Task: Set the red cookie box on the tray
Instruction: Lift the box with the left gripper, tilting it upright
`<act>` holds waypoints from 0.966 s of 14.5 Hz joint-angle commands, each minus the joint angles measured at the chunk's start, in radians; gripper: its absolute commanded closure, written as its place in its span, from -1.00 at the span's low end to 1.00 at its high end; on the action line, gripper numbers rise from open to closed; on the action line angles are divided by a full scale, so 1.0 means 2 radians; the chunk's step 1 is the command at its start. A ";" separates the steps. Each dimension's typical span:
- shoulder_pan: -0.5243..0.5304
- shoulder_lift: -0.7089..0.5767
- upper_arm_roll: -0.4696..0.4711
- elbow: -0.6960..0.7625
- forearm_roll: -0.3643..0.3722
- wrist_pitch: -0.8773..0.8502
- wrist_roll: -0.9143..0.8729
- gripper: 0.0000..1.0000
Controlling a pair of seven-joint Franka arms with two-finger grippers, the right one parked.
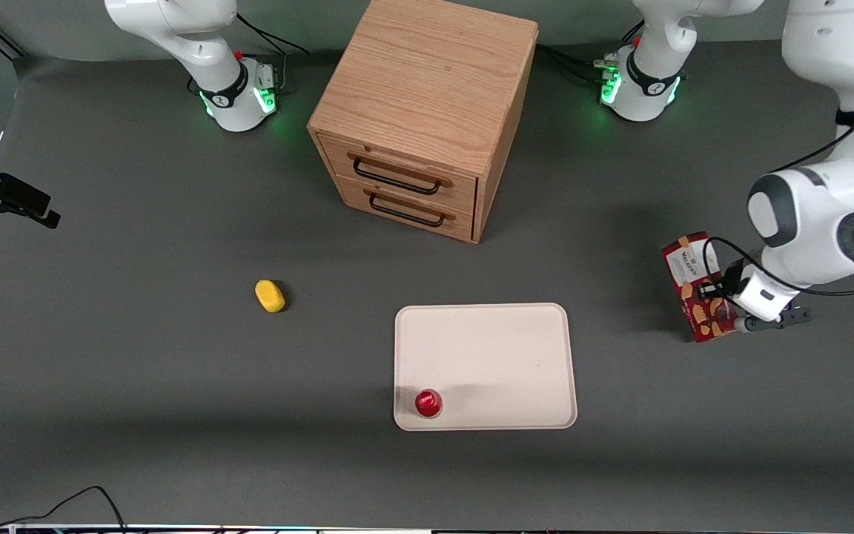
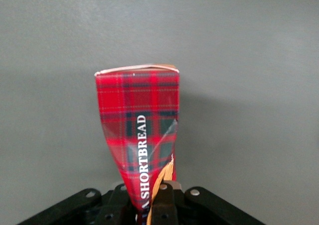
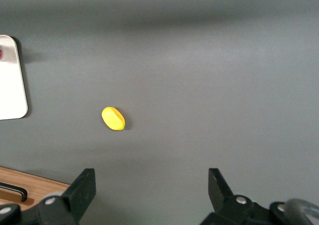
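The red cookie box (image 1: 696, 288) is a long dark-red tartan carton with shortbread pictures, at the working arm's end of the table. My left gripper (image 1: 723, 305) is shut on the middle of its long side. In the left wrist view the box (image 2: 140, 125) runs away from the fingers (image 2: 167, 200), its side pinched and dented between them, with "SHORTBREAD" readable. The box seems lifted slightly off the table. The cream-beige tray (image 1: 494, 348) lies flat near the table's middle, apart from the box.
A small round red cup (image 1: 428, 403) stands on the tray's corner nearest the front camera. A wooden two-drawer cabinet (image 1: 427, 111) stands farther from the camera than the tray. A yellow object (image 1: 270, 295) lies toward the parked arm's end.
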 commanded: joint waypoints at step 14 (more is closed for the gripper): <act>-0.019 -0.003 -0.094 0.339 0.067 -0.392 -0.212 1.00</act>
